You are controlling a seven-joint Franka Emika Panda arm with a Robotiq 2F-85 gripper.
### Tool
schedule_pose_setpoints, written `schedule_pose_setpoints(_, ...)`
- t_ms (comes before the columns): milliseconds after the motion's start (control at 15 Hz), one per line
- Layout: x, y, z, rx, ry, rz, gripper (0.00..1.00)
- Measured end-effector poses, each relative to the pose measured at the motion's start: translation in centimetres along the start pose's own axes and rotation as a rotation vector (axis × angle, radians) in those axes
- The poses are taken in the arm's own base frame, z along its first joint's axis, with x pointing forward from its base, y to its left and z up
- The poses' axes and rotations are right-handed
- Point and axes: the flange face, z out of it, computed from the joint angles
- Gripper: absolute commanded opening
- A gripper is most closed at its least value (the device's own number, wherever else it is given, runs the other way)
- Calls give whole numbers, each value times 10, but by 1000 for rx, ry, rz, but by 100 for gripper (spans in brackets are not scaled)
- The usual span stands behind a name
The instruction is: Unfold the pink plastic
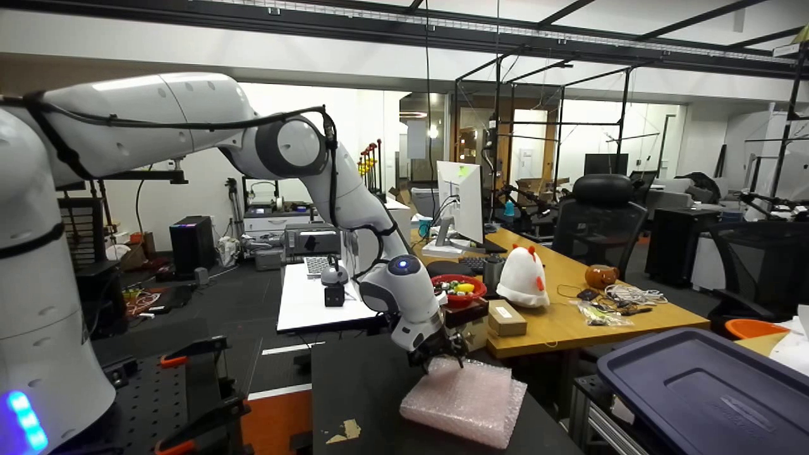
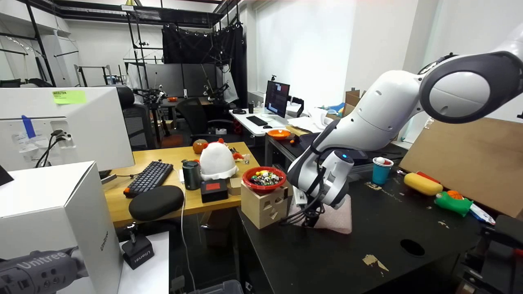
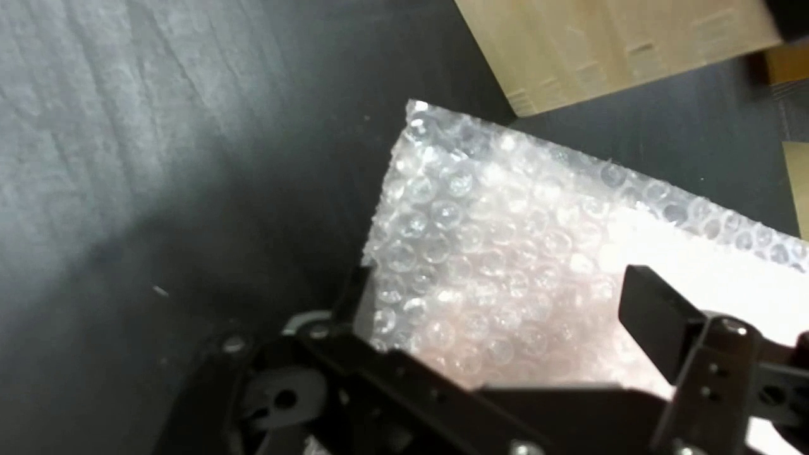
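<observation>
Lying on the table (image 1: 354, 382), the pink bubble wrap (image 1: 458, 404) is partly hidden by the arm (image 2: 367, 118) in an exterior view and cut off in the wrist view; the claw (image 3: 502, 297) stands spread at its edge, contact unclear.

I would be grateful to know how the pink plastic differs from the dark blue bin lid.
The pink plastic is pale; the bin lid is dark blue. The pink plastic is covered in small bubbles, while the bin lid looks smooth. The pink plastic lies in soft-looking folded layers, whereas the bin lid is one stiff-looking moulded piece. Both are roughly rectangular.
</observation>
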Motion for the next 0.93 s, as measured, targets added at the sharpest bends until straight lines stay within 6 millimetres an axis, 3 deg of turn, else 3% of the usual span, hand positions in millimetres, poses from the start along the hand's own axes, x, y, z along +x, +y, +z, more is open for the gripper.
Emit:
schedule_pose_setpoints(67,-1,-1,0,4,0,-3,91)
schedule_pose_setpoints(133,-3,-1,0,7,-2,-7,72)
schedule_pose_setpoints(600,-15,-6,-3,22,-20,-14,18)
schedule_pose_setpoints(800,-17,-8,-5,34,-24,-2,1)
schedule_pose_setpoints(933,-17,-10,-7,33,-35,11,0)
